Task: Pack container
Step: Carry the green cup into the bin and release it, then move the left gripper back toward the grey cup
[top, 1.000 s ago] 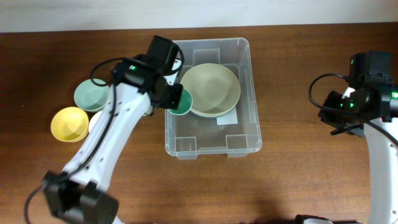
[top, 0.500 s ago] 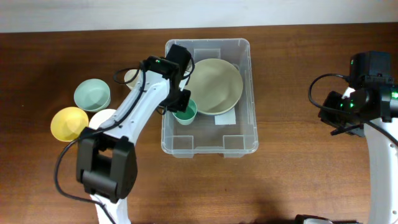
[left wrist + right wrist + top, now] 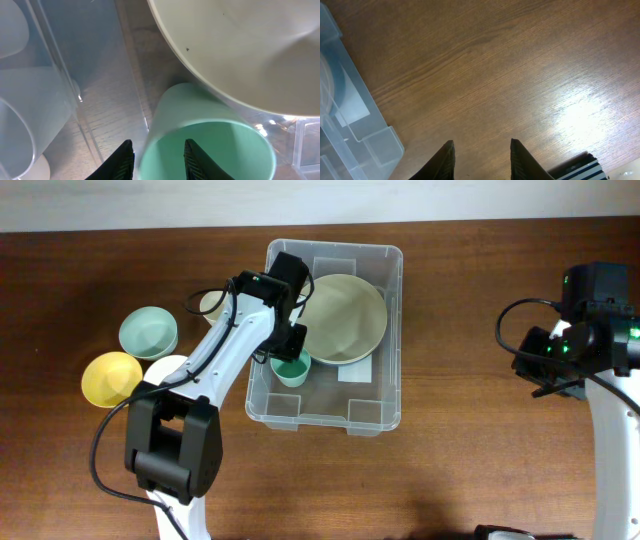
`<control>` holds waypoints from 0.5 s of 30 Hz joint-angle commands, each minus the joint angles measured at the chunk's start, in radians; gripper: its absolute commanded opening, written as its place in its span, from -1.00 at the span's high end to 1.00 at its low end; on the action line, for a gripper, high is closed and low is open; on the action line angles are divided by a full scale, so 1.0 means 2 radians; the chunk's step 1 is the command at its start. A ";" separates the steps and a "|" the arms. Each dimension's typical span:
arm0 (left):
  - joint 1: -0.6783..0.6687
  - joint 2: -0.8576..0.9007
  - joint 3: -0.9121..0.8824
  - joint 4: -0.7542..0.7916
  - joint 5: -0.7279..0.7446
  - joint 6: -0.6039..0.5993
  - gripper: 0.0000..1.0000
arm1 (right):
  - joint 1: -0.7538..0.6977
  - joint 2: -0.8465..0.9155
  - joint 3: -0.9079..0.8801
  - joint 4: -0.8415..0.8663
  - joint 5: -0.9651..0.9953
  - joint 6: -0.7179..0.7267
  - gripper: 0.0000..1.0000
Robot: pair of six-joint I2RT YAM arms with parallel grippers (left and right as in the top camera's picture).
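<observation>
A: Dark wooden bench (image 3: 480, 380). Our left end effector (image 3: 157, 150) stands parted astride the green cup's (image 3: 210, 145) wall; the right end effector (image 3: 481, 155) hangs parted over bare wood.
B: Cup and beige bowl (image 3: 345, 315) sit inside the container (image 3: 325, 408), mid-bench. Lifting askew, we could snag and tip the cup.

cup (image 3: 293, 367) beside bowl (image 3: 345, 320), both in container (image 3: 325, 408)

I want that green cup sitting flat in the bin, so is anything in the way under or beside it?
Yes: the large beige bowl in the container overhangs the green cup and seems to touch it. Nothing visible lies beneath the cup.
</observation>
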 commanded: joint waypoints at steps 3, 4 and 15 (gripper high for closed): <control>0.002 0.000 0.003 -0.004 -0.008 0.003 0.30 | 0.005 -0.002 -0.002 0.000 0.010 0.000 0.37; 0.002 -0.002 0.016 -0.018 -0.008 0.003 0.28 | 0.005 -0.002 -0.002 0.000 0.010 0.000 0.37; 0.012 -0.041 0.191 -0.107 -0.097 0.003 -0.29 | 0.005 -0.002 -0.002 0.000 0.010 0.000 0.36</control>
